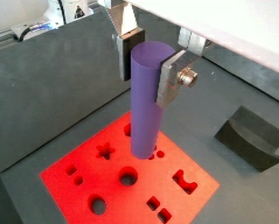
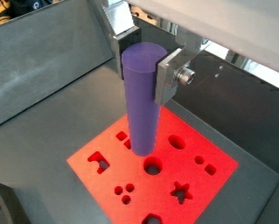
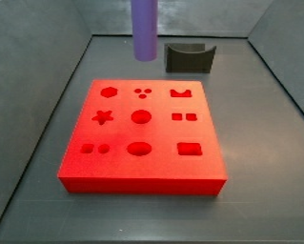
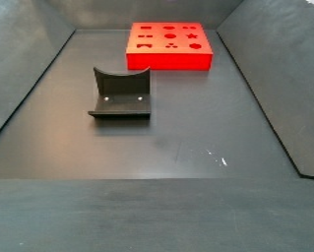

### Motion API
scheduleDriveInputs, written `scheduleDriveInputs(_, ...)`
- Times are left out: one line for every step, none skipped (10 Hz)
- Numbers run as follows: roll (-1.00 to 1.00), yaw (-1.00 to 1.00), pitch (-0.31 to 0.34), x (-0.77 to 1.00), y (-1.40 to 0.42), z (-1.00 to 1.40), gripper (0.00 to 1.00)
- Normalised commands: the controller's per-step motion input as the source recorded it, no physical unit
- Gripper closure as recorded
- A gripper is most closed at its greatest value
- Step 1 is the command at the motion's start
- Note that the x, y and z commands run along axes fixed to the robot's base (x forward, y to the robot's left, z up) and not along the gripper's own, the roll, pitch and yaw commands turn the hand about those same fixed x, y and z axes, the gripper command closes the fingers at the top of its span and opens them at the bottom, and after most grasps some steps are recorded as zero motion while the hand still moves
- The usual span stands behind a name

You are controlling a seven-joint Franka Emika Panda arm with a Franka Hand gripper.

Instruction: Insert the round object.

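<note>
Gripper: (image 1: pixel 148 66) pointing straight down, seen in both wrist views (image 2: pixel 144 68)
Jaws: closed on an upright purple cylinder (image 1: pixel 146 101), gripping it near its upper end
Fingers: flat silver plates (image 1: pixel 173 77), one on each side of the cylinder, pressed against it
Side views: gripper itself out of frame; only the hanging cylinder (image 3: pixel 144 29) shows in a side view

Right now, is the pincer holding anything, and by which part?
Yes: the pincer clamps the purple cylinder near its upper end, upright above the red block.
</note>
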Motion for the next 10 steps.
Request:
scheduleDriveInputs(-0.03, 0.0, -0.084, 0.0, -0.24, -0.35, 1.0)
scheduleDriveInputs(0.0, 0.0, -0.121, 0.0, -0.36, -0.57, 1.0)
scheduleDriveInputs(0.07, 0.0, -0.151, 0.0, -0.21, -0.75, 1.0)
scheduleDriveInputs(0.06, 0.0, -0.131, 0.0, -0.05, -0.67, 1.0)
scheduleDriveInputs(0.03, 0.0, -0.093, 0.0, 0.0, -0.53, 1.0)
scheduleDriveInputs(0.0, 0.0, -0.071, -0.02, 0.08, -0.51, 1.0)
scheduleDriveInputs(0.0, 0.0, -0.1, 0.0, 0.0, -0.54, 1.0)
scheduleDriveInputs(0.0, 0.0, -0.104, 0.0, 0.0, -0.49, 1.0)
scheduleDriveInputs(0.02, 0.0, -0.076, 0.0, 0.0, -0.43, 1.0)
scheduleDriveInputs(0.02, 0.0, -0.071, 0.0, 0.0, -0.41, 1.0)
